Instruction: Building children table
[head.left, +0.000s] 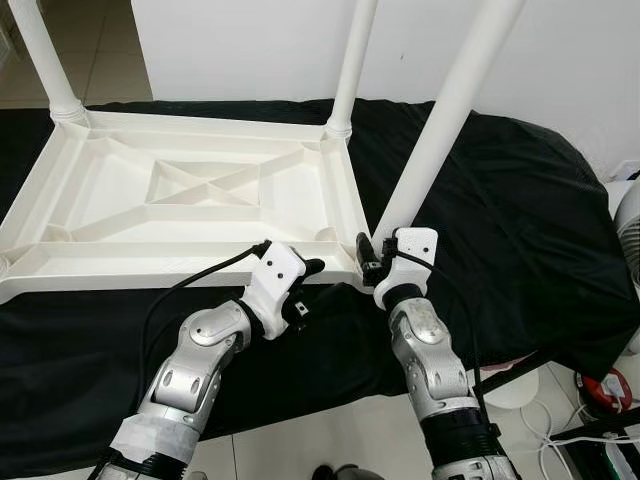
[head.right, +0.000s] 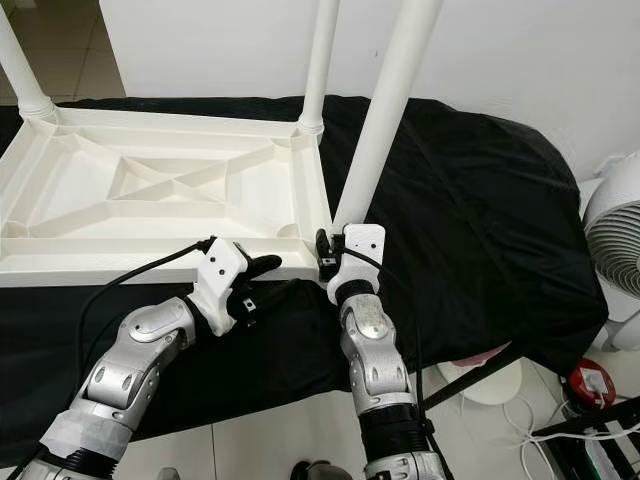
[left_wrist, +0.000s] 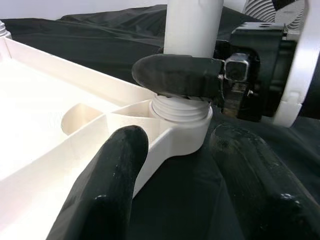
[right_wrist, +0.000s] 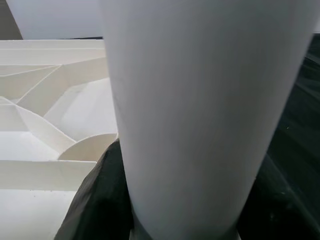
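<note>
On the black cloth (head.left: 520, 220) in front of me lies the white children's table (head.left: 190, 190), inverted, with its ribbed underside facing up. Its long axis runs from my left to my right.

Legs:
- One leg (head.left: 40, 55) stands upright in the far left corner socket.
- A second leg (head.left: 352, 60) stands upright in the far right corner socket.
- A third leg (head.left: 445, 115) sits at the near right corner socket (left_wrist: 182, 132). Its long axis runs upward from the socket, leaning away to my right in the head views.

Right pincer (head.left: 372, 262): closed around the base of the third leg, just above the socket. In the left wrist view one of its black fingers (left_wrist: 175, 75) wraps across the front of the leg, directly over the threaded collar (left_wrist: 180, 107). In the right wrist view the leg occupies the near field, with a dark finger (right_wrist: 95, 205) at its foot.

Left pincer (head.left: 308, 275): fingers spread apart, holding nothing. It sits at the near edge of the table, just left of the corner socket. In the left wrist view one finger (left_wrist: 107, 185) lies over the table's rim and the other (left_wrist: 260, 185) lies over the cloth.

Beyond the cloth to my right stands a white fan (head.right: 615, 250), with cables (head.right: 545, 420) on the tiled floor (head.left: 330, 440).
</note>
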